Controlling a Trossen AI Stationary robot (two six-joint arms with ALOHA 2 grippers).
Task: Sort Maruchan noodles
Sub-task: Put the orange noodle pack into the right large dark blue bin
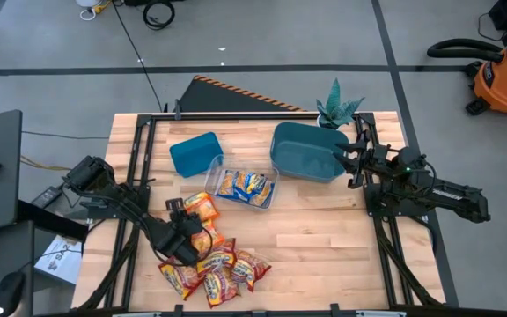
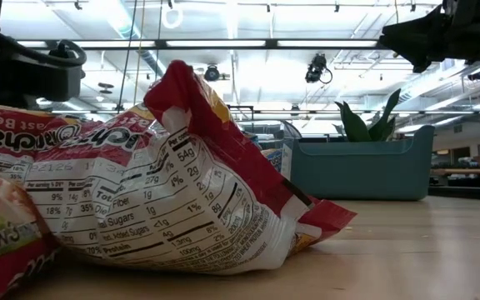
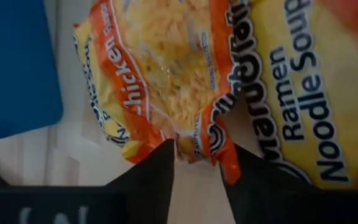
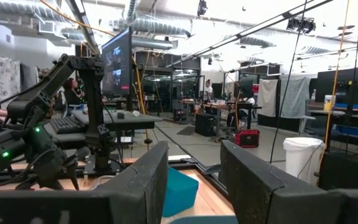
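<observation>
A heap of Maruchan noodle packets (image 1: 209, 264), orange and red-and-yellow, lies on the table's near left part. In the low view a red-and-white packet (image 2: 182, 192) leans on its neighbours close to the camera. My left gripper (image 1: 186, 231) is at the heap's far edge, closing on an orange chicken packet (image 3: 166, 74); a yellow packet (image 3: 309, 93) lies beside it. Two blue-and-yellow packets (image 1: 240, 184) lie in the clear tray (image 1: 271, 195). My right gripper (image 1: 350, 155) waits open, above the large teal bin's (image 1: 302, 151) right rim. My left gripper is about to pinch the orange chicken packet by its crumpled end (image 3: 194, 140), near a corner, between the two fingers (image 3: 157, 174). The film bunches in the gap, and its orange edge (image 3: 230, 171) laps over one finger. The fingers slant down from above. The packet is not lifted yet.
A small blue bin (image 1: 194, 153) stands left of the clear tray, the large teal bin to the tray's right. A potted plant (image 1: 337, 109) sits at the far edge behind that bin. Bare wood lies between the heap and the right arm.
</observation>
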